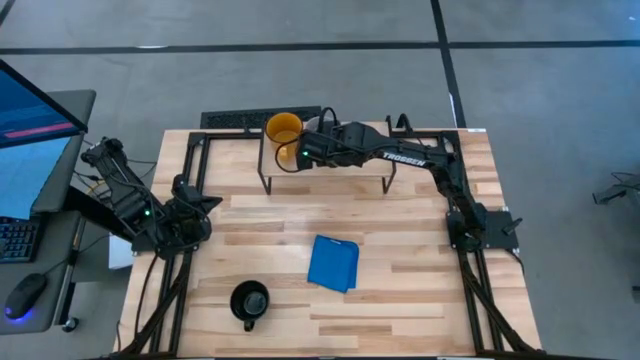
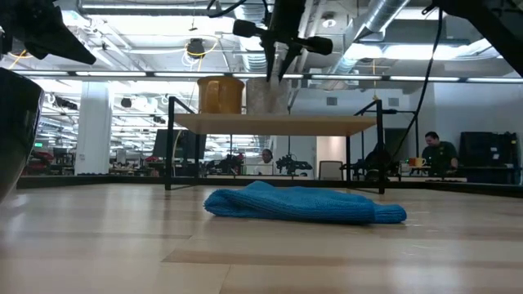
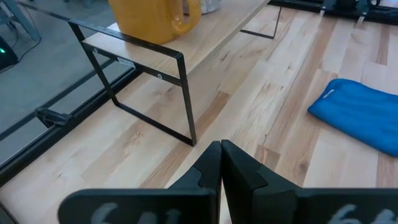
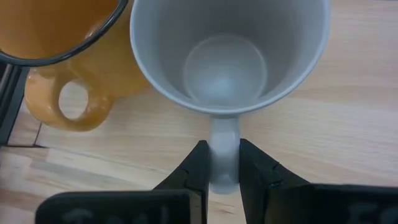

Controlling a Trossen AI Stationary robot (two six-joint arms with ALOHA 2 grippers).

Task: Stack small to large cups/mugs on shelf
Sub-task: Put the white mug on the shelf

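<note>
Placing step: my right tool (image 4: 219, 167) is clenched on the grey mug (image 4: 229, 59) handle, upper centre of high view, on shelf (image 1: 345, 163) beside yellow mug (image 1: 283, 132). Left tool (image 3: 220, 163) clenched, idle at left. Black mug (image 1: 249, 300) on surface, lower left. Next, I judge: release, fetch it.

The bench (image 1: 400, 290) is pale wood in jointed planks, smooth with a soft sheen; the shelf (image 3: 205, 46) has a light wood top board on thin black metal legs, matt; the yellow-orange mug (image 4: 74, 87) looks glazed and glossy; the light grey mug (image 4: 227, 59) is smooth, duller inside; the black mug (image 1: 249, 300) at lower left is shiny; the blue cloth (image 2: 302, 204) is soft, knitted, rough-textured; the right pincer (image 4: 222, 163) fingers are matt black.
</note>
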